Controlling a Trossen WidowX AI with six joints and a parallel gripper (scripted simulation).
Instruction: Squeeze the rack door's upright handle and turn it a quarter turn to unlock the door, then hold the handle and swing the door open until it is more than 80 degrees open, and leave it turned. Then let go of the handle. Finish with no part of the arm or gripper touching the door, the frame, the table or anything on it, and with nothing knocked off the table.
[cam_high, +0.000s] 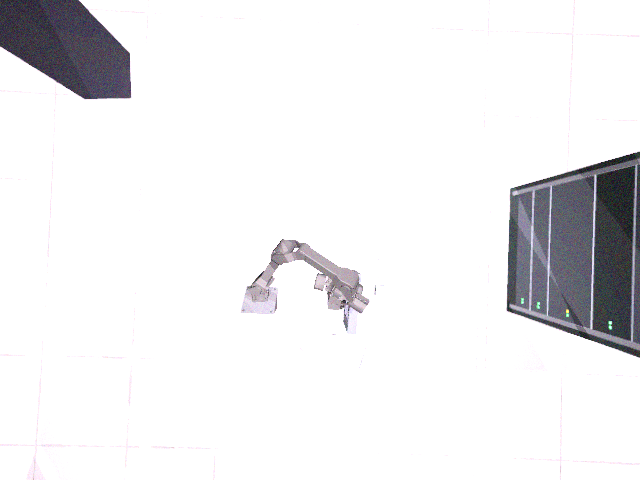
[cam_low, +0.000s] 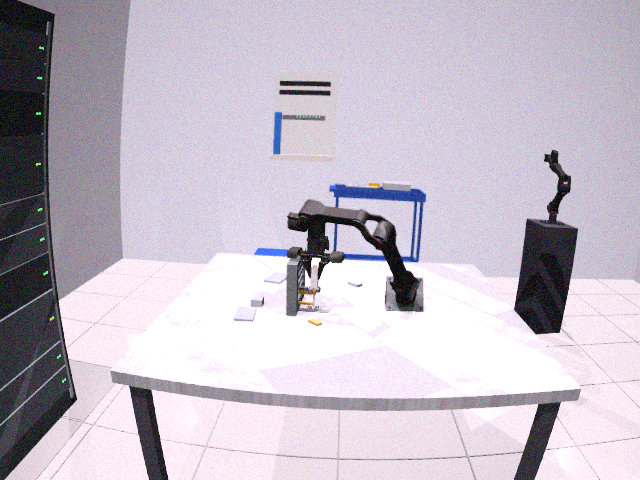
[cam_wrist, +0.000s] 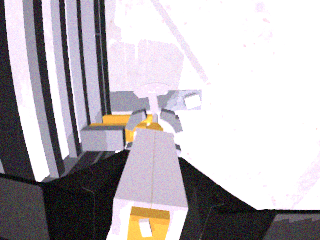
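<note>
The upright handle (cam_low: 314, 276) (cam_wrist: 150, 170) stands in front of the grey rack (cam_low: 292, 286) (cam_high: 351, 321). In the wrist view its two pale halves meet along a seam, with orange showing at its near end. My gripper (cam_low: 314, 268) (cam_wrist: 152, 160) points straight down and is shut on the handle, with a dark finger on each side. Orange bars (cam_low: 307, 303) run between the handle and the rack. The rack's slats (cam_wrist: 70, 75) rise on the left in the wrist view, beside a grey block (cam_wrist: 102, 139). The door's edges and angle cannot be told clearly.
On the table (cam_low: 341, 401) are an orange piece (cam_low: 314, 321), flat grey plates (cam_low: 245, 313) (cam_low: 275, 277), a grey block (cam_low: 257, 301) and a small flat piece (cam_low: 354, 283). My arm's base (cam_low: 404, 297) (cam_high: 259, 302) stands to the rack's right in the exterior view.
</note>
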